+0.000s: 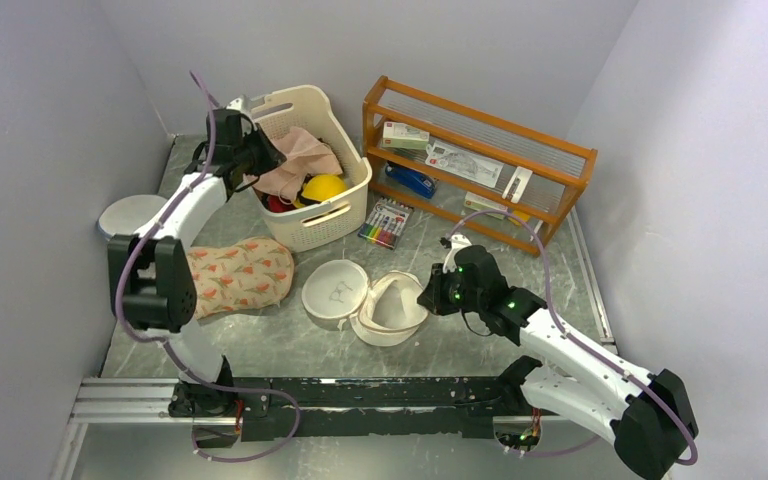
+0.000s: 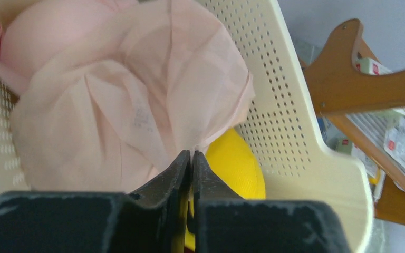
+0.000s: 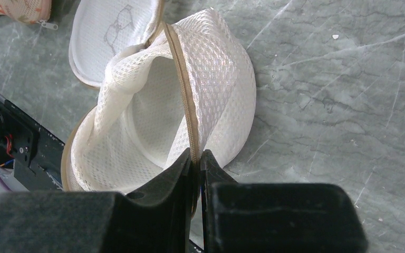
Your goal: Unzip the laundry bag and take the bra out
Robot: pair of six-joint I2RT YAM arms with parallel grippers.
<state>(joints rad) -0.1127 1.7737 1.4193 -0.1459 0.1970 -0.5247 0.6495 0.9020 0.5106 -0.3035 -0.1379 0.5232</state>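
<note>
At the basket point(image 1: 335, 225) in the upper left, the pink bra point(image 1: 305, 155) is pinched by the left gripper point(image 2: 192, 158), the unzipped laundry bag point(image 1: 392, 310) at centre by the right gripper point(image 3: 196, 158); either thin fold could be tugged free

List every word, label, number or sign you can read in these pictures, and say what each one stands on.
No words or numbers can be read.
Bra outline, a drawn sign: on the flat top of the laundry bag.
Print on the boxes in the wooden rack: too small to read.
Faint mark on the pink garment: blurred.
</note>
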